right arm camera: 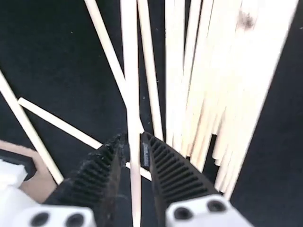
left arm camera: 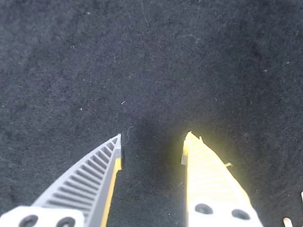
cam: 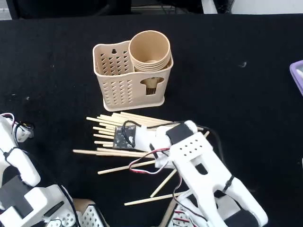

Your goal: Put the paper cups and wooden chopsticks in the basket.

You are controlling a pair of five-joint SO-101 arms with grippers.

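Observation:
A beige basket (cam: 124, 87) stands at the back of the black table, with stacked paper cups (cam: 149, 49) in its right compartment. Several wooden chopsticks (cam: 118, 137) lie scattered in front of it. My right gripper (right arm camera: 134, 142) is down over the pile, its black fingers (right arm camera: 163, 158) shut on one chopstick (right arm camera: 129, 71) that runs between them. My left gripper (left arm camera: 151, 142) hovers open over bare black cloth with nothing between its fingers; the left arm (cam: 19, 189) sits at the front left corner.
The right arm's white body (cam: 208, 179) covers part of the chopstick pile. A purple object (cam: 298, 75) sits at the right edge. More loose chopsticks (cam: 156, 194) lie near the front.

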